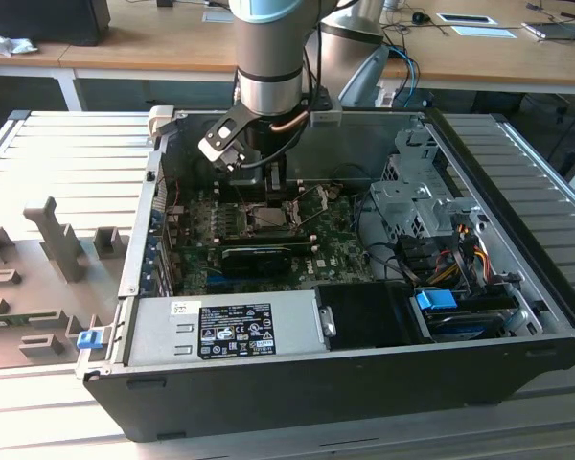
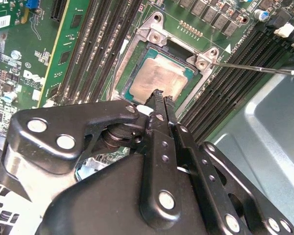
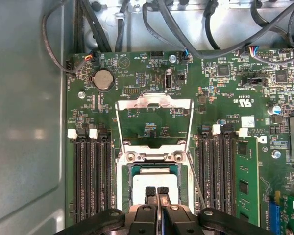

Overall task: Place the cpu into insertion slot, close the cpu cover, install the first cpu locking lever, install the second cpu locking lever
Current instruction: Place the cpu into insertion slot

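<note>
The cpu (image 2: 162, 78), a square chip with a dull silver top, lies flat in the socket on the green motherboard (image 3: 225, 83); it also shows just past the fingertips as the cpu (image 3: 154, 177). The cpu cover (image 3: 154, 103), a grey metal frame with a square cut-out, stands swung back from the socket. A thin locking lever (image 2: 255, 68) juts out, unlatched, beside the socket. My gripper (image 2: 161, 98) hovers right over the cpu's near edge, fingers pressed together with nothing between them. In the exterior view, the gripper (image 1: 271, 184) hangs over the socket area inside the case.
Memory slots (image 3: 90, 171) flank the socket on both sides. Black cables (image 3: 152, 19) run along the case wall beyond the board. A power supply (image 1: 230, 326) and a drive cage (image 1: 417, 206) crowd the open case (image 1: 517, 192). Grey fixtures (image 1: 57, 240) sit at the exterior view's left.
</note>
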Available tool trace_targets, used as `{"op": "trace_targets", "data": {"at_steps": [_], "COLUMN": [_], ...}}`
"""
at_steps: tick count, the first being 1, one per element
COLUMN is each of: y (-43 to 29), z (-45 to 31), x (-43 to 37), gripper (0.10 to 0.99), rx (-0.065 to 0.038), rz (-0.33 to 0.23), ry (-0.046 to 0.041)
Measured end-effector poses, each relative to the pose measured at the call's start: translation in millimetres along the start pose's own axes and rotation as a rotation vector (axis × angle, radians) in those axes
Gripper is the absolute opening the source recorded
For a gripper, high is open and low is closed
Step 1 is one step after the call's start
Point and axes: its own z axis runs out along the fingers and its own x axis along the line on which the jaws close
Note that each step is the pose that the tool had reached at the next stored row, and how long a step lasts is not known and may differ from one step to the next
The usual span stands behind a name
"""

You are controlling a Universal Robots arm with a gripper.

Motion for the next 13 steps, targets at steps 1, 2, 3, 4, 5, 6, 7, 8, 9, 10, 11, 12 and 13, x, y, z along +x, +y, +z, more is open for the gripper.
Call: {"op": "trace_targets", "data": {"at_steps": [1, 2, 3, 4, 5, 6, 7, 8, 9, 10, 11, 12, 13], "y": [0.0, 0.0, 0.1, 0.1, 0.1, 0.1, 0.1, 0.1, 0.2, 0.2, 0.3, 0.3, 0.4], "z": [-0.1, -0.4, -0.6, -0.7, -0.9, -1.1, -1.7, -1.9, -2.1, -3.1, -3.6, -4.0, -4.9], "x": [0.0, 0.0, 0.0, 0.0, 0.0, 0.0, 0.0, 0.1, 0.1, 0.1, 0.1, 0.1, 0.2], "gripper": [0.153, 0.153, 0.153, 0.153, 0.153, 0.153, 0.153, 0.153, 0.153, 0.153, 0.153, 0.153, 0.153], "rx": [0.0, 0.0, 0.0, 0.0, 0.0, 0.0, 0.0, 0.0, 0.0, 0.0, 0.0, 0.0, 0.0], "rz": [0.0, 0.0, 0.0, 0.0, 0.0, 0.0, 0.0, 0.0, 0.0, 0.0, 0.0, 0.0, 0.0], "ry": [0.0, 0.0, 0.0, 0.0, 0.0, 0.0, -0.0001, 0.0, 0.0, -0.0002, -0.0001, -0.0001, 0.0]}}
